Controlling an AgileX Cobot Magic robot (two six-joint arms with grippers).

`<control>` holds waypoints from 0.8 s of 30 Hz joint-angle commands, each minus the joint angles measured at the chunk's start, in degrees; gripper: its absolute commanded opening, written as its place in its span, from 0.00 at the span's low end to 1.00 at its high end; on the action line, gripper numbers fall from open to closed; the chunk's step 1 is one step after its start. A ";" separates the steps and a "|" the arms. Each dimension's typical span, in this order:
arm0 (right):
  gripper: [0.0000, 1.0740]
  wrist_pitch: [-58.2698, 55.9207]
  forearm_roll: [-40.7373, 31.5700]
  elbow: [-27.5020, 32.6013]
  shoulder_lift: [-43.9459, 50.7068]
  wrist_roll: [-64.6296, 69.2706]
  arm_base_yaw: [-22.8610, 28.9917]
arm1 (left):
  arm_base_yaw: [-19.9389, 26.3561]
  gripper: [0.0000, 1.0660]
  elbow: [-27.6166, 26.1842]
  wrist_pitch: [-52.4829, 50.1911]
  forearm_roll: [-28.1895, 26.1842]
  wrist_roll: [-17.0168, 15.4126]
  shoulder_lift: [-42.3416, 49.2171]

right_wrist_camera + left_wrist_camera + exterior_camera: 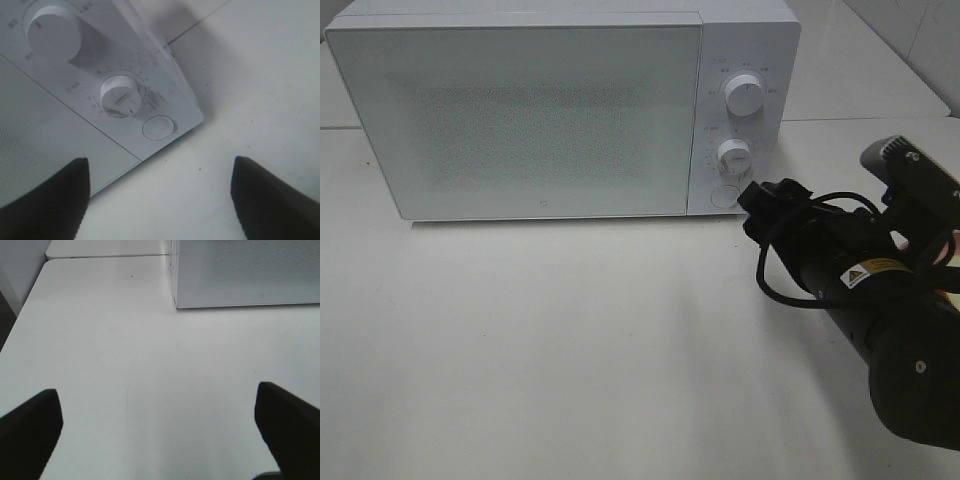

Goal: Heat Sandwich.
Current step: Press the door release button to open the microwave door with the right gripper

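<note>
Right gripper (160,161) jaws apart, empty, just before round button (158,127) on microwave (520,110). Left gripper (156,390) jaws wide apart, empty, near microwave's door-side front corner. I can't see the sandwich.

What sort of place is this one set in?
Likely a lab bench staged as a kitchen: a white microwave on a plain white table, with a robot arm beside it.

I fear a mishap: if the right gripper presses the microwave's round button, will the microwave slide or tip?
Tipping seems unlikely: the microwave is a wide, low box standing flat on the table, and the round button sits near its base. It looks heavy, yet the smooth table might let it slide back slightly under a hard push.
</note>
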State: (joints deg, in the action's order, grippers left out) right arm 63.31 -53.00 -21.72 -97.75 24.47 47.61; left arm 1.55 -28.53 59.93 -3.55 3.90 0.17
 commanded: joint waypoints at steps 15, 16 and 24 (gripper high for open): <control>0.52 -3.84 0.17 -0.40 0.17 42.57 0.06 | -0.40 0.94 0.17 -0.57 0.11 0.00 1.49; 0.48 -4.07 0.17 -0.40 0.17 43.43 0.06 | -0.40 0.94 0.17 -0.57 0.11 0.00 1.49; 0.00 -6.93 0.52 -0.40 0.17 44.98 0.00 | -0.40 0.94 0.17 -0.57 0.11 0.00 1.49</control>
State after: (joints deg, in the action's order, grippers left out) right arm 57.81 -53.00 -21.72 -97.75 69.16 47.61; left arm 1.55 -28.53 59.93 -3.55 3.90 0.17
